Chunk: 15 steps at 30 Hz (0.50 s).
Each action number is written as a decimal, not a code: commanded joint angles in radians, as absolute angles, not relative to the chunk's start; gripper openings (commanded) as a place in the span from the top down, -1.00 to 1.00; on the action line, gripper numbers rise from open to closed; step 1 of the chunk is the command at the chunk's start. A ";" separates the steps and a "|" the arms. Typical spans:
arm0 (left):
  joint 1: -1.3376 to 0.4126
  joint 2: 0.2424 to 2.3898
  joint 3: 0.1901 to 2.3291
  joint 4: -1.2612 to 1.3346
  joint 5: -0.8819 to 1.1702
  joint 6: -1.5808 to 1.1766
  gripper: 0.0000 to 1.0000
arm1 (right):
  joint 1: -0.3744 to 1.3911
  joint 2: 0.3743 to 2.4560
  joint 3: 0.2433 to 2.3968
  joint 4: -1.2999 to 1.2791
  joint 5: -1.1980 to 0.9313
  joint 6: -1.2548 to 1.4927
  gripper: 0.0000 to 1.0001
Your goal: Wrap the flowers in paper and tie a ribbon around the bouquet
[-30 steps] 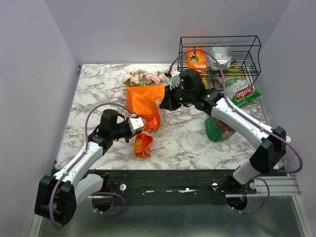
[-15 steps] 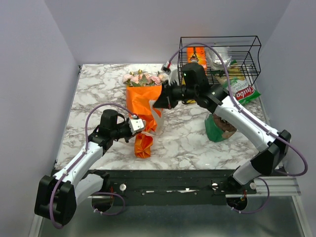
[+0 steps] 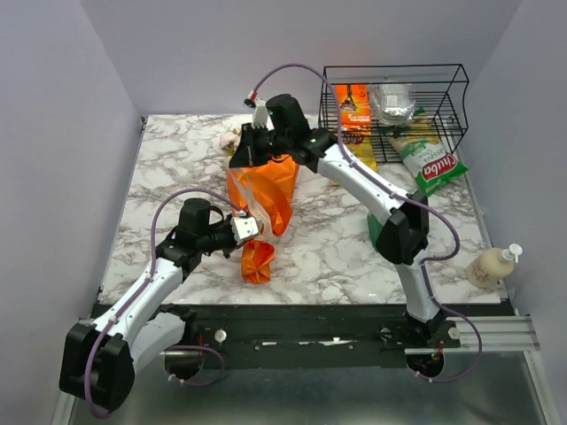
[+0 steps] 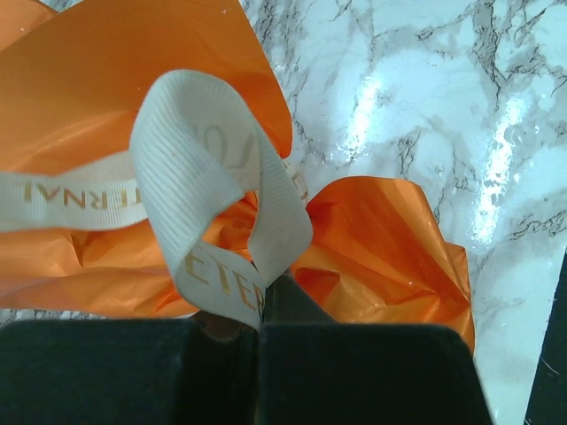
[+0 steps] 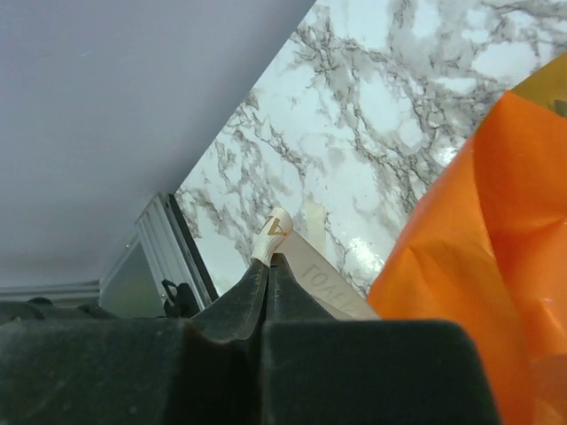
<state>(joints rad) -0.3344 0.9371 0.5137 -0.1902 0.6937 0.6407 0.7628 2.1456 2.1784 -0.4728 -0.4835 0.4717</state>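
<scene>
Half done, approx: pale pink-cream roses [image 3: 232, 140] are wrapped in crinkled bright orange paper sheet [image 3: 263, 186] on marble table [image 3: 337, 239]. At its pinched waist, narrow cream ribbon [image 4: 204, 168] is clamped by left gripper [image 4: 260, 310]; a ribbon end is clamped by right gripper [image 5: 270, 263] near blooms. No knot seen yet.

The ribbon [image 4: 80, 199] reads "TERNAL"; the green packet [image 3: 431, 168] reads "Chuba".

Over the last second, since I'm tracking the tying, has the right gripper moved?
Yes. The right gripper swung left, away from the wire basket, past the bouquet, pinching the ribbon.
</scene>
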 commanded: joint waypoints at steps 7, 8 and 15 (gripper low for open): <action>-0.345 0.934 0.518 -0.183 0.715 0.635 1.00 | 0.827 2.140 2.234 -0.618 -0.367 0.333 -0.37; -0.347 0.933 0.522 -0.183 0.709 0.635 1.00 | 0.818 2.079 2.199 -0.606 -0.354 0.322 -0.42; -0.347 0.930 0.517 -0.180 0.722 0.618 1.00 | 0.684 1.832 1.792 -0.457 -0.459 0.342 -0.45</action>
<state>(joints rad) -0.3420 0.9371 0.5137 -0.1890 0.6933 0.6353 0.7551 1.9636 1.9358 -0.5392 -0.4202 0.3714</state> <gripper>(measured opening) 0.010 0.725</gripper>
